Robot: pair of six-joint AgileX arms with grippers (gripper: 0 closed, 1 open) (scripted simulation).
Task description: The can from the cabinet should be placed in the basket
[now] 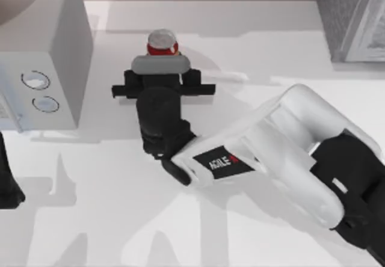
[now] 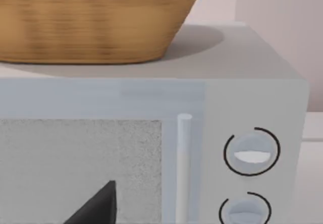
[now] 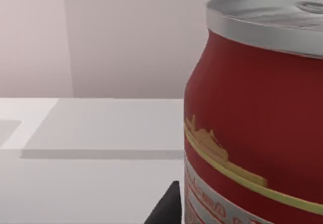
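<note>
The red can (image 1: 162,42) with its silver top stands upright at the back middle of the table, with my right gripper (image 1: 162,56) shut on it from the near side. In the right wrist view the can (image 3: 257,118) looms very close, and one dark fingertip (image 3: 165,208) lies against its side. The dark grey speckled cabinet (image 1: 346,14) stands at the back right corner, well apart from the can. The woven basket (image 2: 96,19) rests on top of the pale box (image 2: 252,98). My left arm (image 1: 6,183) is parked at the left edge.
The pale box with two round dials (image 1: 39,89) occupies the back left, and its side wall is a short way left of the can. My right arm's white forearm (image 1: 289,141) stretches across the middle from the front right.
</note>
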